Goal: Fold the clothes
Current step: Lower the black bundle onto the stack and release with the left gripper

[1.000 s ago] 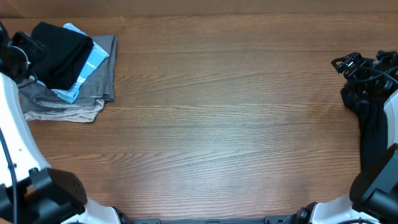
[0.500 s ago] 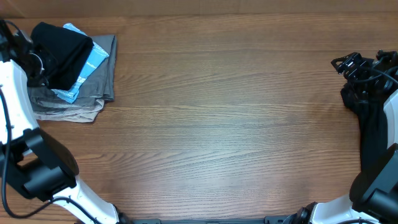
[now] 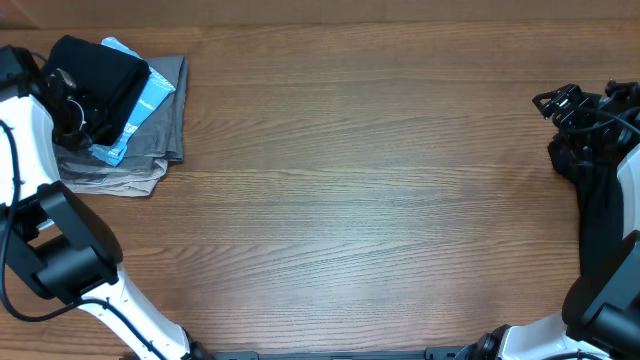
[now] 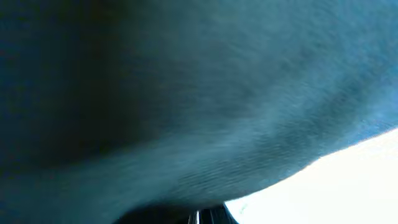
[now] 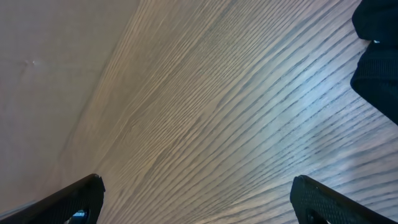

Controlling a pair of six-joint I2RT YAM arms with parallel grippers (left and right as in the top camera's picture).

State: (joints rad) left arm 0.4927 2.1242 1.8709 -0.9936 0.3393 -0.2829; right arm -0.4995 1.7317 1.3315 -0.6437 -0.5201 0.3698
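Observation:
A pile of clothes lies at the table's far left: a black garment (image 3: 100,80) on top, a light blue one (image 3: 145,100) under it, and a grey one (image 3: 165,135) at the bottom. My left gripper (image 3: 68,108) is at the pile's left side, against the black garment. The left wrist view is filled by dark cloth (image 4: 186,93) pressed close, and the fingers are hidden. My right gripper (image 5: 199,199) is open and empty above bare wood at the far right; it also shows in the overhead view (image 3: 560,100).
A dark cloth-like mass (image 3: 572,160) sits by the right arm at the table's right edge and shows in the corner of the right wrist view (image 5: 376,56). The wooden table (image 3: 360,200) spans the middle.
My left arm has swung in from the left edge onto the left side of the clothes pile. The pile and the right arm have not moved.

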